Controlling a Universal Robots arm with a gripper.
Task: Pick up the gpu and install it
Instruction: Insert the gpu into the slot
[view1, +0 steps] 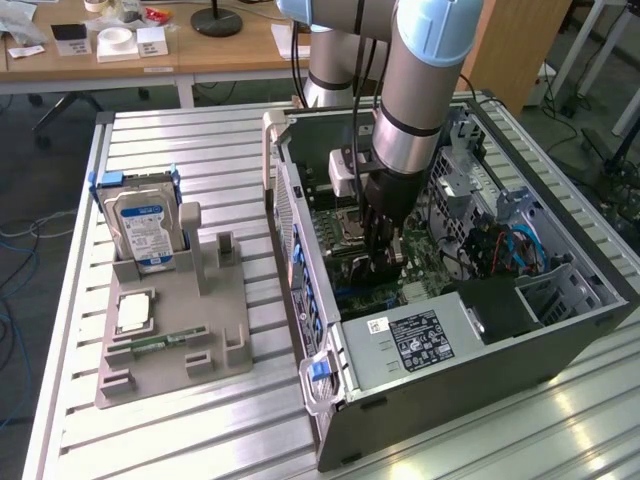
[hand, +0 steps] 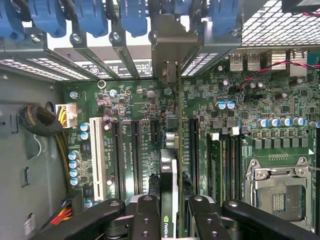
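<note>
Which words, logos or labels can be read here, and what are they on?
Only "NVIDIA" reads as a word.
Green-and-white eye-shaped logo, with the letters "NVIDIA": thin flat green-and-black gpu card in the end effector.
Blue-white label: boxy silver hard drive, blurred.
Black label with white print: grey metal computer case, too small.
White print: green motherboard, too small.

The gpu (hand: 169, 170) stands edge-on above the motherboard (hand: 135, 125).

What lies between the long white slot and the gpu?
In the wrist view, black empty slots on the motherboard separate the white slot from the gpu.
</note>
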